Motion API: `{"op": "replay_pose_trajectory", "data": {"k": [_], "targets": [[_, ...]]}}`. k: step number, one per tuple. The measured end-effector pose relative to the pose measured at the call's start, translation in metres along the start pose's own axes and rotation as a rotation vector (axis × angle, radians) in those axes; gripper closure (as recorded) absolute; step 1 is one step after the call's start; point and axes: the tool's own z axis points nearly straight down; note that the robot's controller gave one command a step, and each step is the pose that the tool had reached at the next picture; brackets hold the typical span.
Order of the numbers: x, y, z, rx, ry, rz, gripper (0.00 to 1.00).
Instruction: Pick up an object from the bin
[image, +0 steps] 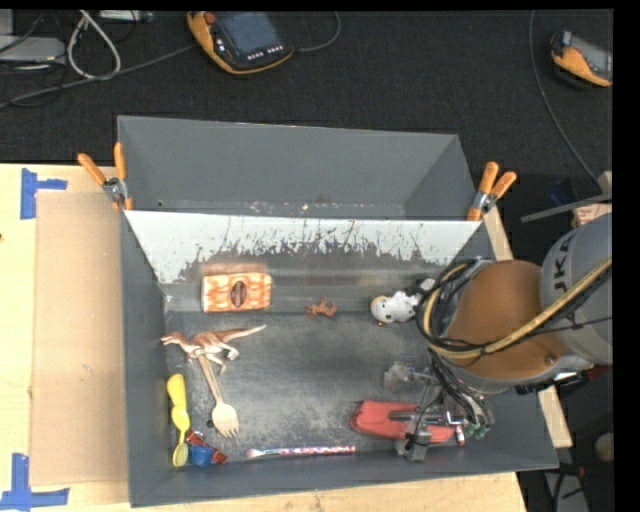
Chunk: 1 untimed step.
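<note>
Just one red flat piece (381, 417) beneath the hand (424, 444), grip state unclear.

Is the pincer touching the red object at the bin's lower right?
Cannot tell. In the camera view the pincer overlaps the right end of the red object, but its height above it is unclear.

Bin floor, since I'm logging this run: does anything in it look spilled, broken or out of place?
Nothing looks spilled or broken. An orange rectangular block lies by the back wall, a tan dinosaur figure against a pale plastic fork at left. The grey metal bin's back wall is streaked with dark scuffs, and its floor is scuffed too.
</note>
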Motion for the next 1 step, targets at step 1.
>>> {"op": "replay_pose_trajectory", "data": {"k": [1], "targets": [[-0.0075,-0.0106,0.0078,-0.004,0.0,-0.04,1.0]]}}
